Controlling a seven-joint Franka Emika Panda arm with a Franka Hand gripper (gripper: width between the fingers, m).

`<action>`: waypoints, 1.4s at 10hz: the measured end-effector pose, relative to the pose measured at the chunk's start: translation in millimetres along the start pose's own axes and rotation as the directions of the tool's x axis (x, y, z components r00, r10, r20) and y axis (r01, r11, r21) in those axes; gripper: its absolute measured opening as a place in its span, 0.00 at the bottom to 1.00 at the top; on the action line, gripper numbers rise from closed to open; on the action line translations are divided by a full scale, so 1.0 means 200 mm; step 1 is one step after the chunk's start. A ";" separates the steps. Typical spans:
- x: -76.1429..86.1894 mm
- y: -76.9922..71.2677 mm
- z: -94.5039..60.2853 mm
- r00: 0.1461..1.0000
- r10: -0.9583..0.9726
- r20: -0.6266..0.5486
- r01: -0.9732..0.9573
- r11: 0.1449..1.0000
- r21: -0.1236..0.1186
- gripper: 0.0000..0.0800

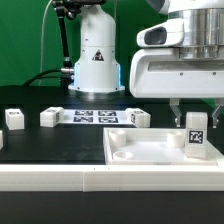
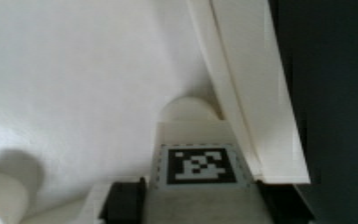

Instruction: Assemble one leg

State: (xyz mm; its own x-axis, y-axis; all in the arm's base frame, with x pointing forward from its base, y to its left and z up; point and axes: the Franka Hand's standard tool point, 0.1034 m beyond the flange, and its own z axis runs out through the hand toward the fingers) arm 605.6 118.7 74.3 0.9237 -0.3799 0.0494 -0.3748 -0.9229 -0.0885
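The leg [image 1: 196, 135], a small white post with a black-and-white tag, stands upright on the right corner of the large flat white panel [image 1: 140, 152]. My gripper [image 1: 198, 116] hangs straight over it, its fingertips reaching down on either side of the leg's top. In the wrist view the leg [image 2: 202, 165] fills the space between the two dark fingers [image 2: 130, 200], which sit against its sides, so the gripper [image 2: 204, 200] is shut on the leg. The leg's foot is next to the panel's raised rim [image 2: 247, 90].
Four more white posts stand on the black table at the exterior view's left and middle [image 1: 14, 119] [image 1: 50, 117] [image 1: 140, 118]. The marker board [image 1: 95, 117] lies between two of them. The robot base [image 1: 95, 55] is at the back. A rounded white bump [image 2: 7, 190] shows on the panel.
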 end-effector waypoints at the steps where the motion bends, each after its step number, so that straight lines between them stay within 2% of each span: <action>1: 0.00 -0.01 0.00 0.996 0.093 -0.001 -0.093 0.996 0.001 0.36; 3: -0.01 -0.02 0.01 0.930 0.368 -0.008 -0.368 0.930 0.024 0.37; 6: -0.01 -0.03 0.01 0.781 0.624 0.010 -0.624 0.780 0.036 0.37; 9: -0.01 -0.03 0.01 0.694 0.719 0.028 -0.720 0.693 0.040 0.37; 10: -0.01 -0.03 0.01 0.695 0.718 0.028 -0.719 0.694 0.040 0.37; 12: -0.01 -0.03 0.01 0.750 0.661 0.028 -0.662 0.749 0.037 0.75; 13: -0.01 -0.02 0.01 0.786 0.618 0.025 -0.619 0.785 0.038 0.75; 14: -0.01 -0.02 0.01 0.848 0.529 0.020 -0.529 0.848 0.039 0.80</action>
State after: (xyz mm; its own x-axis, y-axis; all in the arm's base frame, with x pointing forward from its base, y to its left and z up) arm 605.4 123.1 72.4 0.5872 -0.8091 -0.0250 -0.8034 -0.5787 -0.1401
